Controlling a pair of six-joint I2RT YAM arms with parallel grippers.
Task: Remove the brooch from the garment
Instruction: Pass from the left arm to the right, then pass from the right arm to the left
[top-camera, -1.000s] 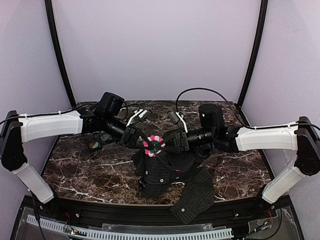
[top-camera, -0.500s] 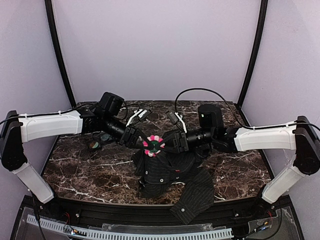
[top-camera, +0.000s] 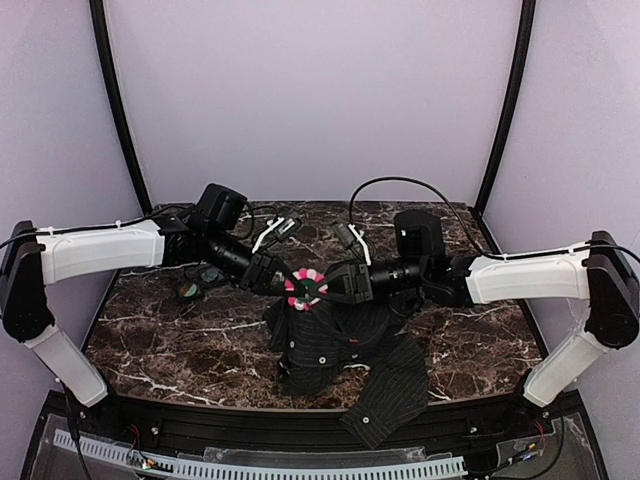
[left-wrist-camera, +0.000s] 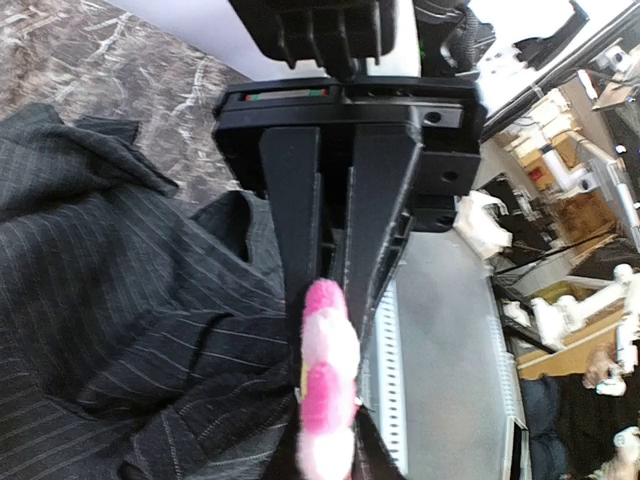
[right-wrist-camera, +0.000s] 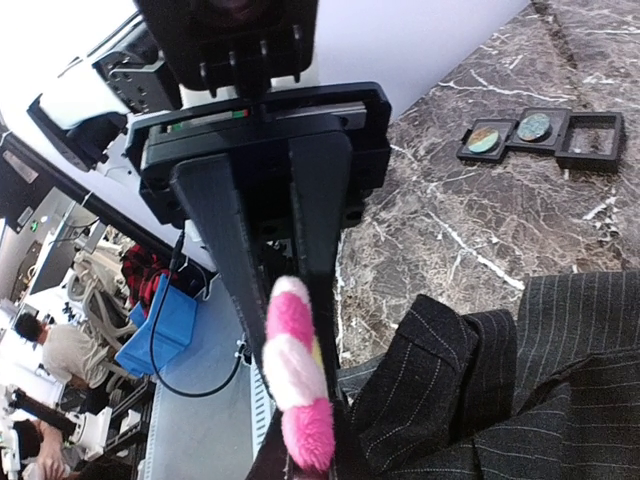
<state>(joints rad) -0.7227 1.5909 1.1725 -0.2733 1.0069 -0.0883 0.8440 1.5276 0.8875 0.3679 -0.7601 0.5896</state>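
The brooch (top-camera: 306, 288), a ring of pink and pale petals round a dark centre, is held above the table between both grippers. My left gripper (top-camera: 289, 284) comes in from the left and my right gripper (top-camera: 327, 288) from the right, and both are pinched shut on it. The brooch is edge-on in the left wrist view (left-wrist-camera: 325, 385) and in the right wrist view (right-wrist-camera: 295, 370), with narrow black fingers on either side. The black pinstriped garment (top-camera: 330, 350) hangs bunched under it down to the table. Where the pin meets the cloth is hidden.
A small black tray of three squares (right-wrist-camera: 540, 135) lies on the dark marble table (top-camera: 170, 340) at the back left, behind the left arm (top-camera: 100, 250). One part of the garment (top-camera: 390, 395) hangs over the table's front edge.
My right gripper has slid a little left, closer onto the brooch. The left gripper and the hanging garment have hardly moved.
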